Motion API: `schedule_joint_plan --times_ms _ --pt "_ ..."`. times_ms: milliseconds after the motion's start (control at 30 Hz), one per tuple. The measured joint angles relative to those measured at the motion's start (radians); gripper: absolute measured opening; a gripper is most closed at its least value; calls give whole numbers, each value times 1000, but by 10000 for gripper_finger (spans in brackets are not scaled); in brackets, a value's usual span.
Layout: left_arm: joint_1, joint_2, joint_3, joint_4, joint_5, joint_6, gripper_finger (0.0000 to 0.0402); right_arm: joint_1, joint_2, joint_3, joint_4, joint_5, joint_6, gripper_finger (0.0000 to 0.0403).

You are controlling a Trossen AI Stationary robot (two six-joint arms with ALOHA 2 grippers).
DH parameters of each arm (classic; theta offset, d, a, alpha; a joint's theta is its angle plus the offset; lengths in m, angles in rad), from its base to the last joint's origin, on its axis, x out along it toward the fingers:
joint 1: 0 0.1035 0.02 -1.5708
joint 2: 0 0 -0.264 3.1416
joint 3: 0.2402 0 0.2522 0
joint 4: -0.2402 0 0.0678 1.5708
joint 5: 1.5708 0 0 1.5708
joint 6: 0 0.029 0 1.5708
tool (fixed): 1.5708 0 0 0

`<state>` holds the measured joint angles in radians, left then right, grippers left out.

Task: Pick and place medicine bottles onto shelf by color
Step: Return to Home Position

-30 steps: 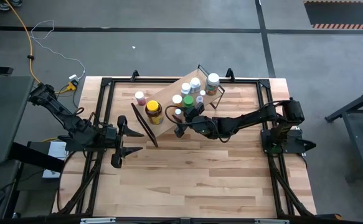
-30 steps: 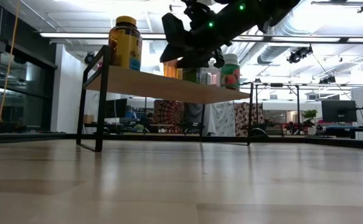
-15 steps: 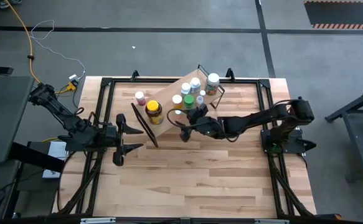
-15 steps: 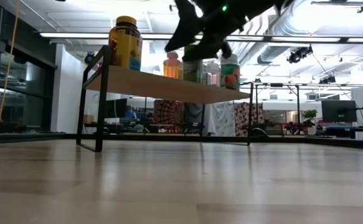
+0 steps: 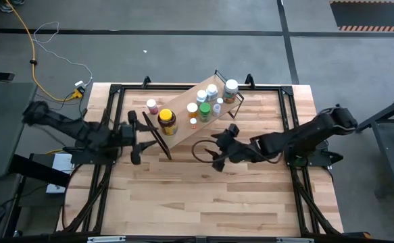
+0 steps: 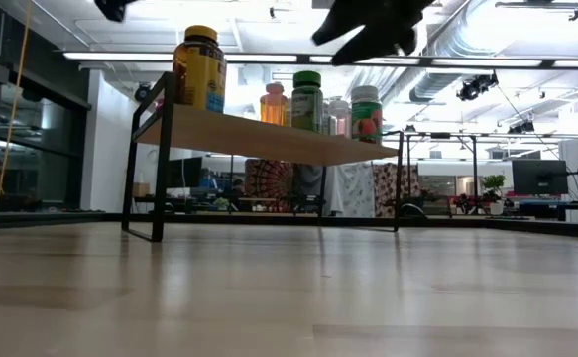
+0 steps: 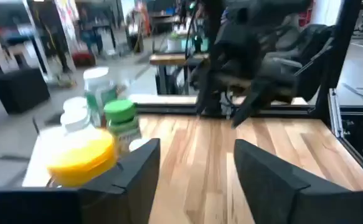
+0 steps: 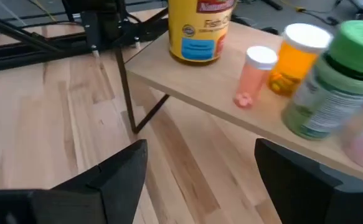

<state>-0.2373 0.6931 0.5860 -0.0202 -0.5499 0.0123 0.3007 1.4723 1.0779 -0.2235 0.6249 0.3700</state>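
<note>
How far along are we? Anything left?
Mostly done: the amber jar, green bottle and white-capped bottles stand on the shelf. Nothing in hand: left gripper and right gripper are open and empty. Left: one white-capped pink bottle seems to stand on the tabletop, off the shelf.

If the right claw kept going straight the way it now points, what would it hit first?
The open right claw would probably meet the long light-wood shelf at its front edge, beside the black wire leg. Depth is unclear; it might pass underneath.
</note>
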Motion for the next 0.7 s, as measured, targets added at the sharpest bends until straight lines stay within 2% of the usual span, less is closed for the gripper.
schedule_joint_plan --times_ms 133,233,333,467,533,700 --pt "201 -14 -1 -93 162 -54 141 25 -32 0 -101 52 45 287" --pt "293 -29 -35 -56 215 -61 77 36 -53 0 -194 81 82 287" --pt "333 -53 -117 29 229 -61 16 48 -68 0 -313 130 139 287" --pt "341 -117 -260 180 233 -66 14 71 -97 -3 -500 152 275 286" --pt "342 -148 -328 176 233 -79 5 88 -126 -28 -565 152 352 281" --pt "341 -227 -401 208 245 -94 2 136 -237 -143 -621 136 517 235"
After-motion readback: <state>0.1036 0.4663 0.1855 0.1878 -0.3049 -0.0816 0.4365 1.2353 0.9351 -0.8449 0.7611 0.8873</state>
